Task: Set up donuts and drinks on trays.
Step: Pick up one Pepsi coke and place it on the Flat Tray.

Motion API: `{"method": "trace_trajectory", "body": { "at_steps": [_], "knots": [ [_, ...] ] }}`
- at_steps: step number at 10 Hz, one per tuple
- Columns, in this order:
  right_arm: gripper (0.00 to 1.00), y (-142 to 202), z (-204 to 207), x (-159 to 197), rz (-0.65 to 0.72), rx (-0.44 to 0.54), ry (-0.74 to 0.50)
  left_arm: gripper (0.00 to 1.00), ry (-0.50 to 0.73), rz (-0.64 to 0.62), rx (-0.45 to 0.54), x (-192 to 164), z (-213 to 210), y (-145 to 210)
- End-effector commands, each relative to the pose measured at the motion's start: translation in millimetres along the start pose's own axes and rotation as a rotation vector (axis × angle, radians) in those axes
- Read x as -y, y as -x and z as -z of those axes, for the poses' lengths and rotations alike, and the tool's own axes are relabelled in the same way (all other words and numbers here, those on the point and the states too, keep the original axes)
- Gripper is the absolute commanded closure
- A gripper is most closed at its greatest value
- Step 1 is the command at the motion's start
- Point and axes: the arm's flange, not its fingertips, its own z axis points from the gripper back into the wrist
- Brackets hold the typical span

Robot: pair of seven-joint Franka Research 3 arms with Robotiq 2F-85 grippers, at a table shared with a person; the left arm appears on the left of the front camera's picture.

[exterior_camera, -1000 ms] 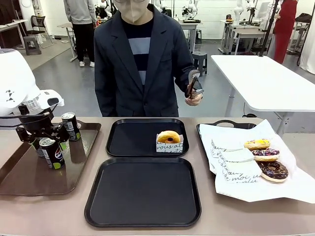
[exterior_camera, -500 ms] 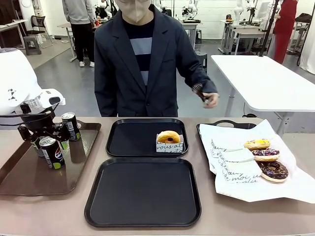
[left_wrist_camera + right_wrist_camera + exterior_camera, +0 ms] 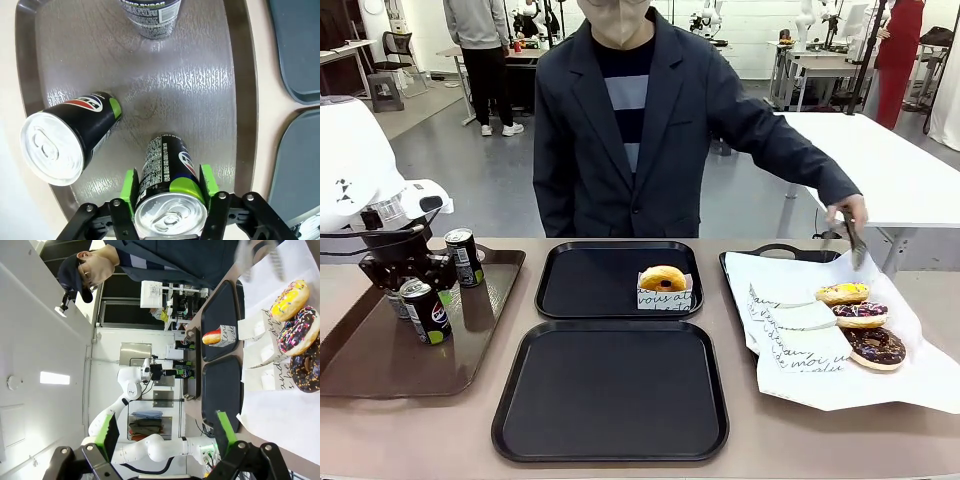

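Three slim black drink cans with silver tops stand upright on the long glossy brown tray (image 3: 380,375) at the robot's left, none yet on a serving tray. The left gripper (image 3: 169,181) straddles the gripped can (image 3: 167,165). Its green pads (image 3: 131,184) lie against opposite sides just under the rim with no gap showing, a hold suited to lifting it straight up. A second can (image 3: 75,135) and a third can (image 3: 150,17) stand apart from it.

In the middle lie the two square black plastic trays. The far tray (image 3: 585,285) carries one golden donut in a printed white paper holder (image 3: 663,280), and the near tray (image 3: 610,395) is bare, so a drink likely goes to one of them.

At the right, the person's hand (image 3: 848,213) reaches with what look like tongs toward three loose donuts (image 3: 860,314) on the paper-lined handled tray (image 3: 727,275). The right gripper (image 3: 169,437) hangs wide apart, holding nothing.
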Motion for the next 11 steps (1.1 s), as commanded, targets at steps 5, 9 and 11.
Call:
{"method": "trace_trajectory", "body": {
  "at_steps": [5, 9, 11],
  "knots": [
    [0.00, -2.6, -0.2, -0.1, -0.020, 0.009, -0.023, 0.76, -0.086, -0.001, -0.036, 20.3, -59.0, 8.2],
    [0.00, -2.6, -0.2, -0.1, -0.020, 0.009, -0.023, 0.95, -0.129, 0.004, -0.058, 47.2, -146.7, 19.7],
    [0.00, -2.6, -0.2, -0.1, -0.020, 0.009, -0.023, 0.95, -0.102, -0.036, -0.077, 27.6, -159.0, 31.8]
  ]
}}
